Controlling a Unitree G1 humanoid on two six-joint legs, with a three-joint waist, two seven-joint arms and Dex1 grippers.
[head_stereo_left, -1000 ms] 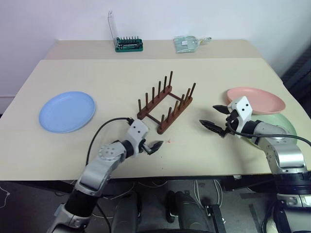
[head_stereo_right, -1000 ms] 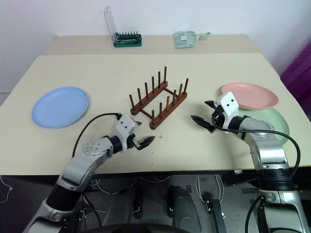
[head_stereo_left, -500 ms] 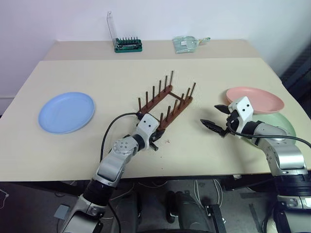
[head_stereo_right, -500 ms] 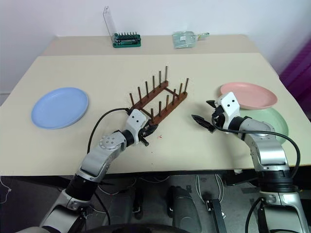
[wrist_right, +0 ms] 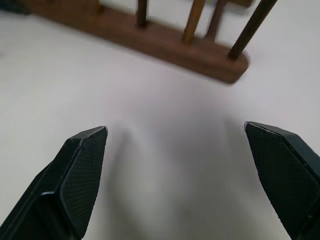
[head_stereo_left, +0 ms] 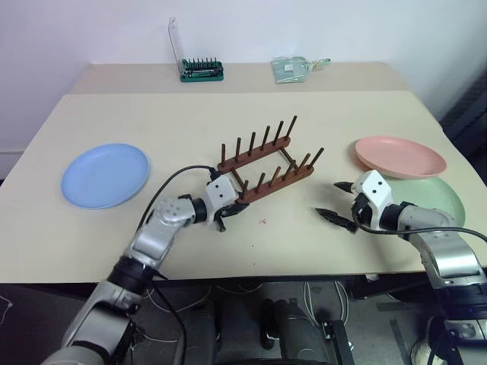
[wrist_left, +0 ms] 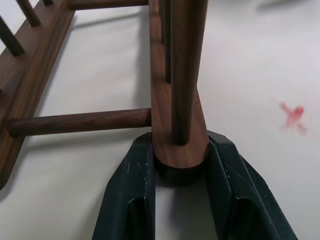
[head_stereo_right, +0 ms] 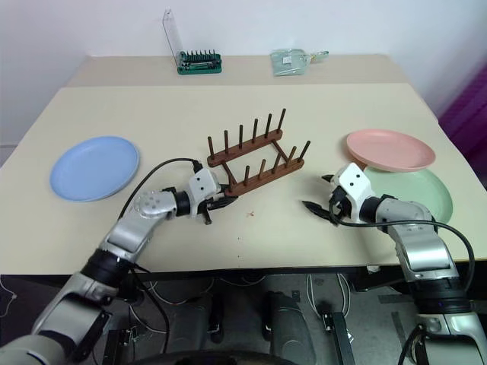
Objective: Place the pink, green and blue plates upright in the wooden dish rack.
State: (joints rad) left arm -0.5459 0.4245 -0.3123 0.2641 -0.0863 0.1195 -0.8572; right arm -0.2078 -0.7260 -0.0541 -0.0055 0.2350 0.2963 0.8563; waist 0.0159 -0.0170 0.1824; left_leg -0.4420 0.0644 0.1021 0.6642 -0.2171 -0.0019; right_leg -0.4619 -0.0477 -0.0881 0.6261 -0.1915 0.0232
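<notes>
The wooden dish rack (head_stereo_left: 278,184) stands mid-table, both rows of pegs empty. My left gripper (head_stereo_left: 228,211) is shut on the near end of its front rail; the left wrist view shows the rail end (wrist_left: 180,150) clamped between the two fingers. My right gripper (head_stereo_left: 332,201) is open just above the table to the right of the rack, nothing between its fingers (wrist_right: 80,165). The blue plate (head_stereo_left: 105,174) lies flat at the left. The pink plate (head_stereo_left: 399,157) lies at the right, overlapping the green plate (head_stereo_left: 445,196), which my right arm partly hides.
A green bit holder with a clear lid (head_stereo_left: 201,70) and a clear packet (head_stereo_left: 293,68) sit at the back of the table (head_stereo_left: 190,122). A small red mark (head_stereo_left: 262,222) is near the front edge, between the grippers.
My left gripper went from open to shut on the rack's front rail end and swung the rack so its rails run more left to right. The right gripper sank slightly toward the table.
</notes>
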